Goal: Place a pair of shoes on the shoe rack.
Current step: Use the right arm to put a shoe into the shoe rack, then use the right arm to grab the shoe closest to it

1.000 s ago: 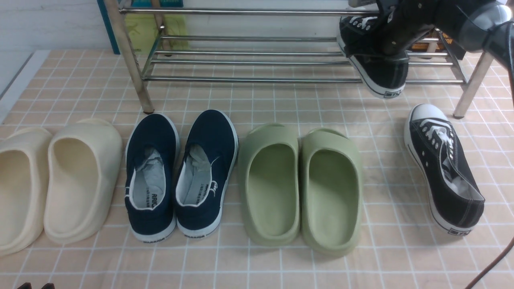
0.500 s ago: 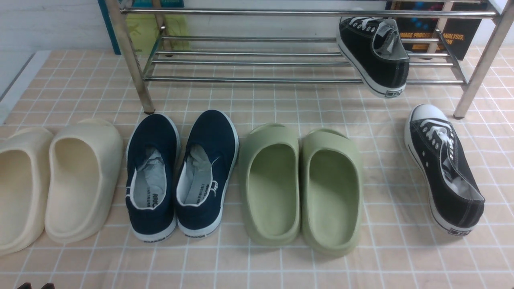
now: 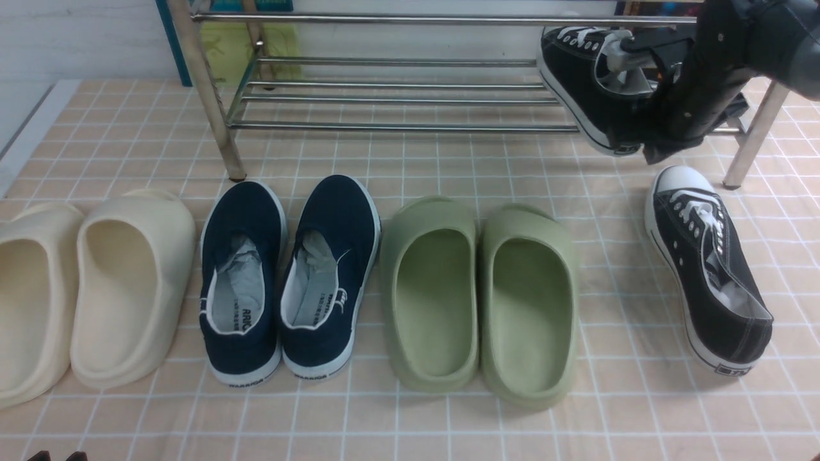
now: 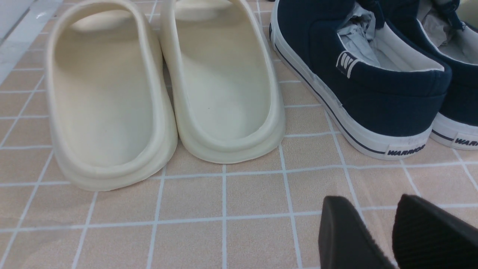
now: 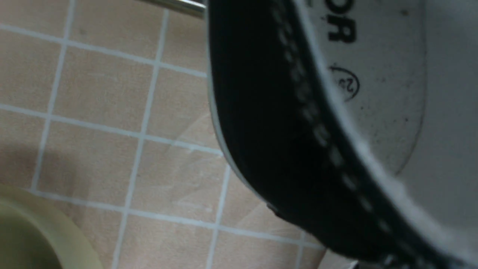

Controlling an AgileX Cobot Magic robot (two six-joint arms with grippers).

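Note:
One black lace-up sneaker (image 3: pixel 586 83) lies on the lower bars of the silver shoe rack (image 3: pixel 397 126) at its right end, with its heel overhanging the front bar. The other sneaker (image 3: pixel 708 269) stands on the tiled floor at the right, toe toward the rack. My right gripper (image 3: pixel 666 131) is at the heel of the sneaker on the rack; its fingers are hidden. The right wrist view shows that heel collar (image 5: pixel 269 123) very close and blurred. My left gripper (image 4: pixel 368 203) is open and empty, low over the floor near the cream slides.
Cream slides (image 3: pixel 90 288), navy slip-ons (image 3: pixel 288 275) and green slides (image 3: pixel 480 294) stand in a row in front of the rack. The rack's right leg (image 3: pixel 756 137) stands just to the right of the floor sneaker's toe. Books lean behind the rack.
The right arm was out of view half a second ago and is now back at the heel of the sneaker on the rack. Neither sneaker has moved.

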